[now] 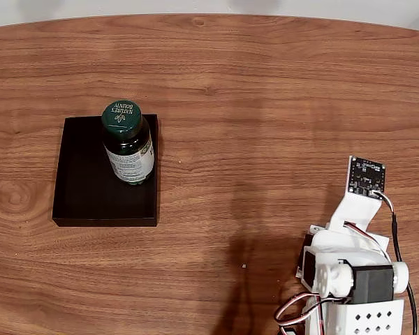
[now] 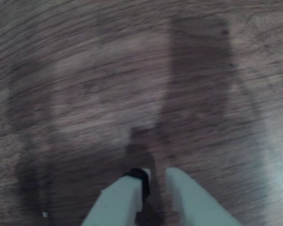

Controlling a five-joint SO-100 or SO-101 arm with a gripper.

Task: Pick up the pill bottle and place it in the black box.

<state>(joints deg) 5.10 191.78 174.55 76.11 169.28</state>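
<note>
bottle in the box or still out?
In. The pill bottle stands upright inside the black box, at its far right corner.

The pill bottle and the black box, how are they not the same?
The pill bottle is round and stands tall; the black box is flat, low and rectangular. The bottle is shut with a green cap and wears a white label; the box is open on top and plain black. The bottle is narrow; the box is much wider, and the bottle stands inside it by its right wall. Both are dark and sit on the wooden table.
</note>
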